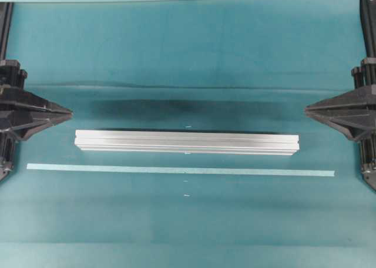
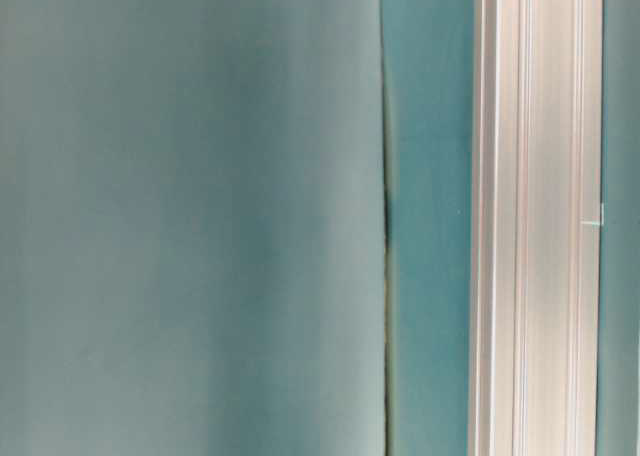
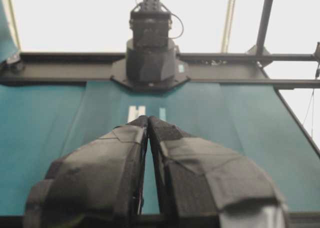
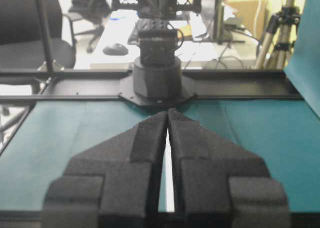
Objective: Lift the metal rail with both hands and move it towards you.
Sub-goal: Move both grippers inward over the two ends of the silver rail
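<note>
One metal rail [image 1: 187,143], long axis parallel to bench [image 1: 188,221] near edge; two grippers, left [image 3: 148,119] and right [image 4: 167,111], both pressed together, empty.

Teal table [image 1: 176,56] bears metal rail [image 1: 187,142], tape strip [image 1: 180,170].

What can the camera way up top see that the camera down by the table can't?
Only the top camera shows the whole metal rail, the pale tape strip beside it, and both closed claws, left claw and right claw, waiting at the sides. Only the table camera shows the rail's grooves up close. Both show the rail on the teal cloth.
</note>
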